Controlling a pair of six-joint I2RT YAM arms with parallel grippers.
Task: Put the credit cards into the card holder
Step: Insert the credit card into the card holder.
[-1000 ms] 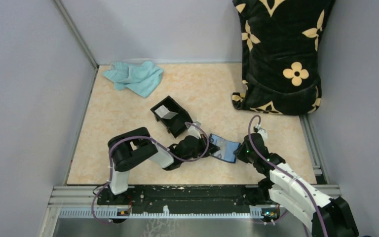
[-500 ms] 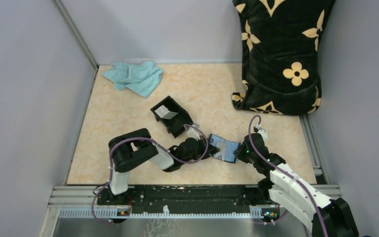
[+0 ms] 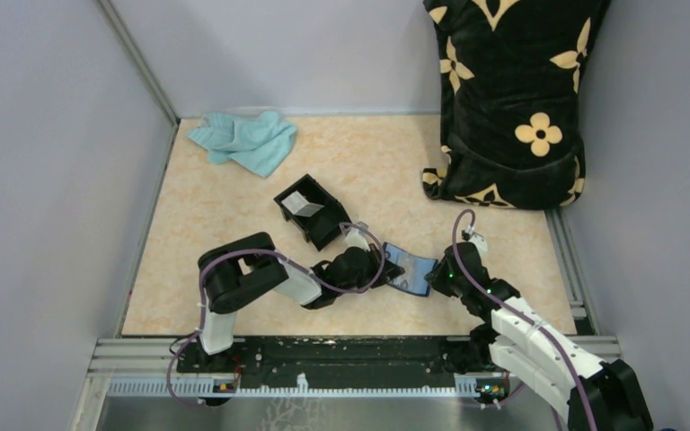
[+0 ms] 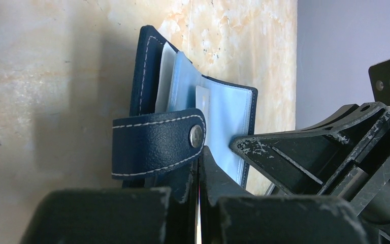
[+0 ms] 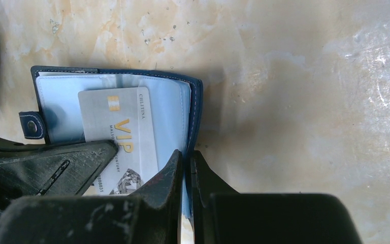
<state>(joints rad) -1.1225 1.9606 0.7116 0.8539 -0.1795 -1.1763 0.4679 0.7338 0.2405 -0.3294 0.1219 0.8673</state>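
Note:
The navy card holder (image 3: pixel 409 266) lies open on the table between my two grippers, its pale blue sleeves facing up. A grey-white credit card (image 5: pixel 119 122) marked VIP rests partly inside a sleeve. My left gripper (image 4: pixel 199 153) is shut on that card's near end, seen edge-on between its fingers, just below the holder's closing tab (image 4: pixel 152 145) and silver snap. My right gripper (image 5: pixel 187 155) is shut on the holder's right cover edge (image 5: pixel 197 109). In the top view the left gripper (image 3: pixel 382 267) and right gripper (image 3: pixel 429 278) flank the holder. Another pale credit card (image 3: pixel 304 205) lies in the black box.
A black square open-topped box (image 3: pixel 319 229) stands just behind the left gripper. A light blue cloth (image 3: pixel 243 141) lies at the far left corner. A black bag with yellow flowers (image 3: pixel 512 99) leans at the back right. Grey walls enclose the table.
The left gripper and its card have shifted slightly against the card holder, whose open flap flexed and settled back. Both grips are unchanged.

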